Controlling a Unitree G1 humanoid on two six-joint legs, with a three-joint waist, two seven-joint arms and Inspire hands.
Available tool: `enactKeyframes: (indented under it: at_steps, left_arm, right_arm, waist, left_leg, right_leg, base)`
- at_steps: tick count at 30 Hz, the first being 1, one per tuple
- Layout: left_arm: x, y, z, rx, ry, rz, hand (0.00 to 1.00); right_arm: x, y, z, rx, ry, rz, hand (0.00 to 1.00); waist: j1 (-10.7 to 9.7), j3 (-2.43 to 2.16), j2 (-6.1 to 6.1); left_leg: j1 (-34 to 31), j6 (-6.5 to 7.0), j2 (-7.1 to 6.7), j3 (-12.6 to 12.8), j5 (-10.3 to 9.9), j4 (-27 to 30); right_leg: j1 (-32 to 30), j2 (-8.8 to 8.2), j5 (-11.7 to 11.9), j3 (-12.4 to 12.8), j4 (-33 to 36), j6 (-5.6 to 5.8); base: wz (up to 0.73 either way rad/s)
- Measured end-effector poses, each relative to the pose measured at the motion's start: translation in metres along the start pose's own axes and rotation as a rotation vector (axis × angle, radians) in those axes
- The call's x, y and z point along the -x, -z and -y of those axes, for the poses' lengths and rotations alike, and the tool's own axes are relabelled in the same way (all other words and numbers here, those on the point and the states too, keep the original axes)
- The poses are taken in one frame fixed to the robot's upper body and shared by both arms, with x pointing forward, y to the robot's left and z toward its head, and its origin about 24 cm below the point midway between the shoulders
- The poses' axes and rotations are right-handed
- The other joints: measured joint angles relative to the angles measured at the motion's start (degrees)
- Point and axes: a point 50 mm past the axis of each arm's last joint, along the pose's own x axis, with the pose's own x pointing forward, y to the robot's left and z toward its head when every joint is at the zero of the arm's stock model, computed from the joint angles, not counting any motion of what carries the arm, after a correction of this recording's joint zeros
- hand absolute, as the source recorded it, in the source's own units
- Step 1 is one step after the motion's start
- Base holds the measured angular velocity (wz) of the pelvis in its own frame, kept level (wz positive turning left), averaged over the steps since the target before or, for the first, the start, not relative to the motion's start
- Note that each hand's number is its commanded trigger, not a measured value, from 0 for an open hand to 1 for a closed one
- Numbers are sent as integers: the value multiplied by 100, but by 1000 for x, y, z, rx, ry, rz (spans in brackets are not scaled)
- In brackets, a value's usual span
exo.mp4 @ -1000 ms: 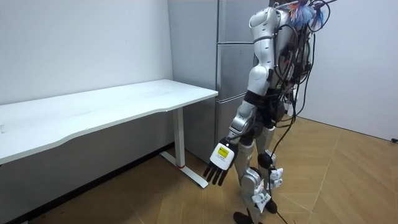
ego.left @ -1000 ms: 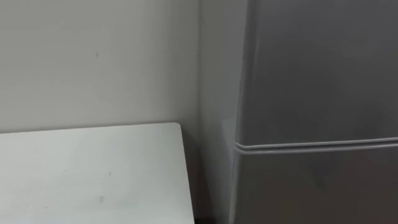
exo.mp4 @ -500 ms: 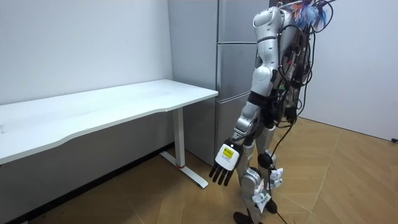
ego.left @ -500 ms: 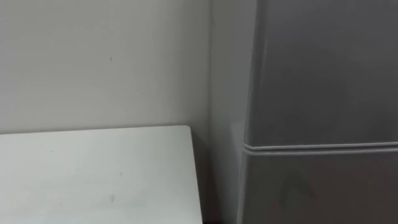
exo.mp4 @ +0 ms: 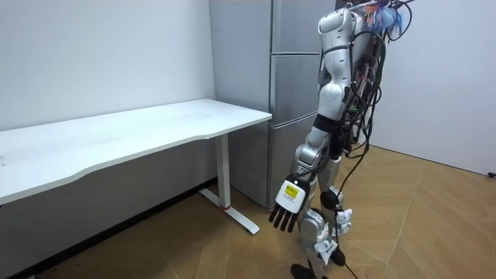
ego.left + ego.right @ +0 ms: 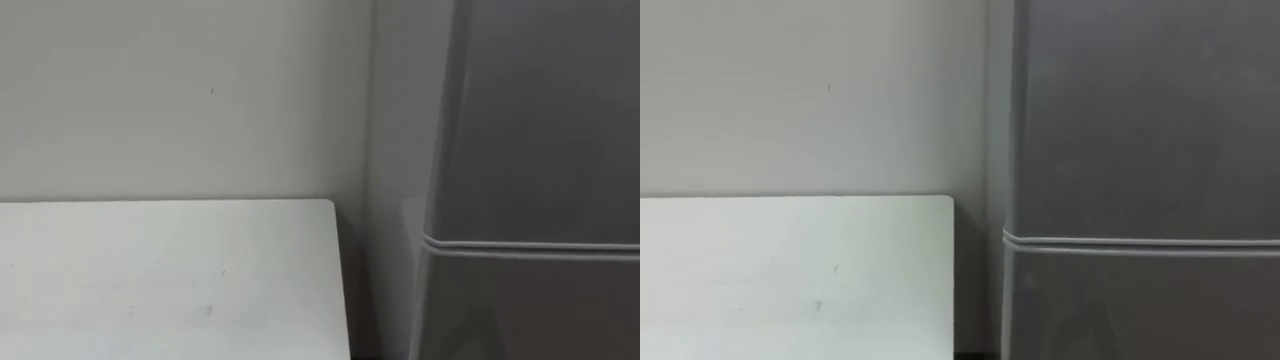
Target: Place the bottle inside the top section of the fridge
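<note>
Doors of the tall grey three-door fridge (image 5: 298,101) are seen closed beside the white tabletop's (image 6: 150,270) corner, left hand (image 5: 286,206) hung straight-fingered and empty; stage cannot be judged.

Left hand (image 5: 287,205) has swung back toward the leg.

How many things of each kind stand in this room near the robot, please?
White table: 1
Grey fridge with all three doors shut: 1
Robot hand in sight, the left hand, hanging open by its leg: 1
Total: 3
</note>
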Motion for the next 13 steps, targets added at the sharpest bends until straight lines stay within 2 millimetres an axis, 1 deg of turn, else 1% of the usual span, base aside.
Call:
enactKeyframes:
  at_steps: [4,8,11,13]
  left_arm:
    - [-1,-6,1,1,1,13,0]
    - [-3,-10,1,2,2,15,0]
    - [-3,-10,0,-17,-1,17,0]
    - [-3,-11,0,-27,-1,20,0]
  right_arm:
    - [-1,-1,-3,4,-34,-7,0]
    - [-1,6,-2,11,-61,-38,0]
    - [-1,7,-3,10,-73,-42,0]
    - [-1,8,-2,7,-81,-48,0]
  waist:
    - [4,3,-2]
    - [12,14,-14]
    - [5,26,-28]
    - [3,27,-31]
  left_leg:
    - [-14,-1,-2,-4,0,-1]
    - [-23,-1,-14,-3,0,0]
    - [-31,-1,-16,3,0,0]
    - [-33,-1,-16,5,0,0]
  right_leg:
    - [1,-18,-12,-40,1,1]
    - [-2,-26,-14,-35,-8,5]
    - [-2,-26,-13,-31,-21,7]
    - [-2,-26,-14,-30,-31,7]
  base:
    - [4]
    - [0]
    - [0]
    - [0]
